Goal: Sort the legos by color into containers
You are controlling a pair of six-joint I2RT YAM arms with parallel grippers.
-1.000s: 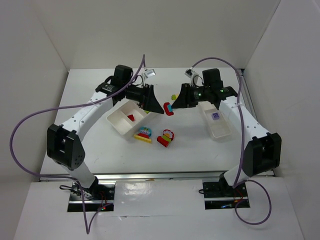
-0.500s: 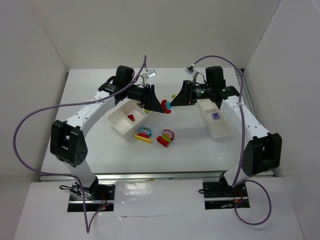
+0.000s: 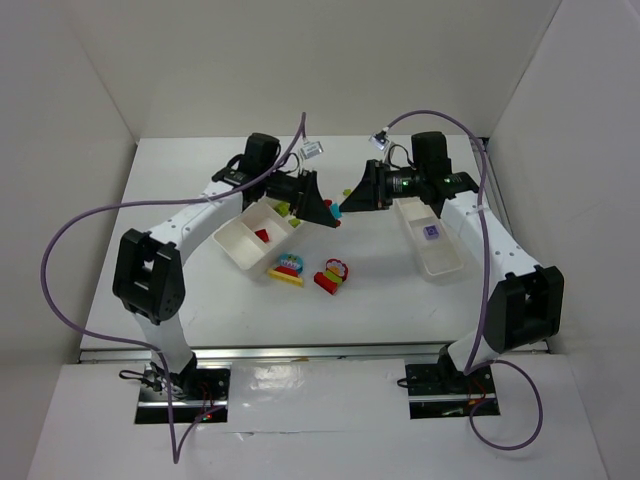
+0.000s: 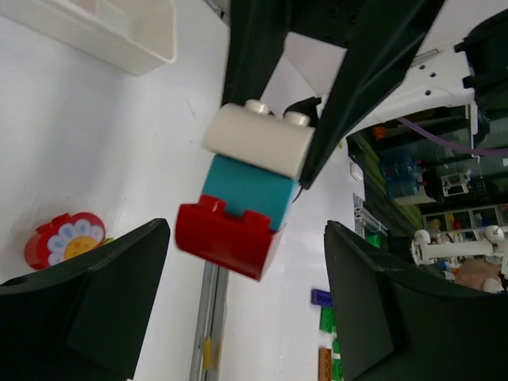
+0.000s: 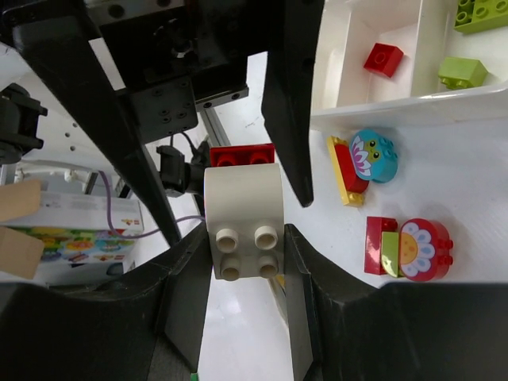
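Note:
My right gripper [image 5: 244, 255] is shut on the white top brick [image 5: 244, 214] of a stacked lego [image 3: 335, 212], held in the air above the table's middle. Its cyan brick [image 4: 246, 190] and red brick [image 4: 222, 234] point toward my left gripper [image 4: 244, 238]. That gripper is open, with one finger on each side of the red end and not touching it. The wide tray [image 3: 232, 245] holds a red brick [image 5: 382, 59] and lime green bricks [image 5: 463, 71]. The narrow tray [image 3: 440, 262] holds a purple brick [image 3: 431, 232].
Two loose stacks lie on the table in front of the wide tray: a yellow, red and cyan one [image 3: 286, 268] and a red one with a flower face [image 3: 333, 275]. White walls enclose the table on three sides.
My left arm has swung right, bringing its fingers around the red end of the stack and narrowing them a little. The right gripper carried the stack slightly left and up, then held still.

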